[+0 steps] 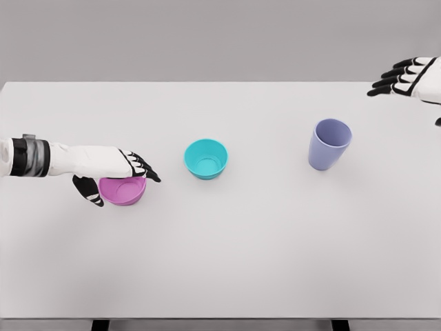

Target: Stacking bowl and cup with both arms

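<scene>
You look down on a white table (227,262) set against a plain grey wall (207,34), its far edge running straight across the upper frame. Your left hand (114,176) wraps a pink bowl (124,191) near the left edge (fingers over the rim, thumb beneath). A teal bowl (206,158) sits just right of it, a lavender cup (329,144) upright well beyond. Your right hand (405,77) hovers with fingers spread loose at the far right corner. Bare tabletop fills the near half.
</scene>
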Robot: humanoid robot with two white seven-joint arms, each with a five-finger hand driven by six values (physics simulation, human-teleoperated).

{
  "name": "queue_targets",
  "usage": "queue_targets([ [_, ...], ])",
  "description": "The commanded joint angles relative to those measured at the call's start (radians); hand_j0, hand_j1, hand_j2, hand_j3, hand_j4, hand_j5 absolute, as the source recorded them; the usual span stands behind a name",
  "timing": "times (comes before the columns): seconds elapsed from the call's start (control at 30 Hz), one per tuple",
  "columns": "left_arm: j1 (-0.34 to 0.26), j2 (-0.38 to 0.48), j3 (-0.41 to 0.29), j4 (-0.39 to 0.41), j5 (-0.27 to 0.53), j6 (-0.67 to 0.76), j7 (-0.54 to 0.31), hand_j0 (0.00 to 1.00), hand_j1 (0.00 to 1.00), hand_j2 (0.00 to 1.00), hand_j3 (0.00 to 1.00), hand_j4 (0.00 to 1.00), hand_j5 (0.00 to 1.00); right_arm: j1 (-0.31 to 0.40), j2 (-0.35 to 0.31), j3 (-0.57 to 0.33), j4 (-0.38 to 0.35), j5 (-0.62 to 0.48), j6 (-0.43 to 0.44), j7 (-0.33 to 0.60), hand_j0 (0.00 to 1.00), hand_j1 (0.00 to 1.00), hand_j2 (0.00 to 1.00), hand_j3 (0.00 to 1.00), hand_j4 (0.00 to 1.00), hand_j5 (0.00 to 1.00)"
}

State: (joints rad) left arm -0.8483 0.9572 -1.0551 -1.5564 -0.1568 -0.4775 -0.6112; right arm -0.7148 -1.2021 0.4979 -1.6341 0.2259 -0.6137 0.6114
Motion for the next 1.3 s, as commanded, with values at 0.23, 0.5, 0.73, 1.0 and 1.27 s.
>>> queue_targets([
  [0.23, 0.0, -0.012, 0.0, 0.015, -0.004, 0.0, 0.0, 1.0, 1.0, 1.0, 1.0, 1.0, 1.0, 0.015, 0.056, -0.088, -0.096, 0.001, 0.003, -0.001, 1.0, 1.0, 1.0, 1.0, 1.0, 1.0],
  [0.5, -0.002, -0.014, 0.0, 0.022, -0.004, 0.0, 0.0, 1.0, 1.0, 1.0, 1.0, 1.0, 1.0, 0.012, 0.117, -0.099, -0.056, 0.012, 0.003, -0.001, 1.0, 1.0, 1.0, 1.0, 1.0, 1.0],
  [0.73, 0.0, -0.021, 0.0, 0.032, -0.009, 0.0, 0.0, 1.0, 1.0, 1.0, 1.0, 1.0, 1.0, 0.017, 0.159, -0.148, -0.067, 0.01, 0.003, -0.001, 1.0, 1.0, 1.0, 1.0, 1.0, 1.0],
  [1.0, 0.002, -0.02, 0.0, 0.038, -0.015, -0.001, 0.0, 0.95, 0.95, 0.95, 0.95, 0.95, 0.95, 0.055, 0.164, -0.075, -0.064, 0.012, 0.003, -0.001, 1.0, 1.0, 1.0, 1.0, 1.0, 1.0],
  [1.27, 0.005, -0.02, -0.002, 0.038, -0.015, -0.001, 0.0, 0.86, 0.86, 0.86, 0.86, 0.86, 0.86, 0.055, 0.17, -0.073, -0.064, 0.012, 0.003, -0.001, 1.0, 1.0, 1.0, 1.0, 1.0, 1.0],
])
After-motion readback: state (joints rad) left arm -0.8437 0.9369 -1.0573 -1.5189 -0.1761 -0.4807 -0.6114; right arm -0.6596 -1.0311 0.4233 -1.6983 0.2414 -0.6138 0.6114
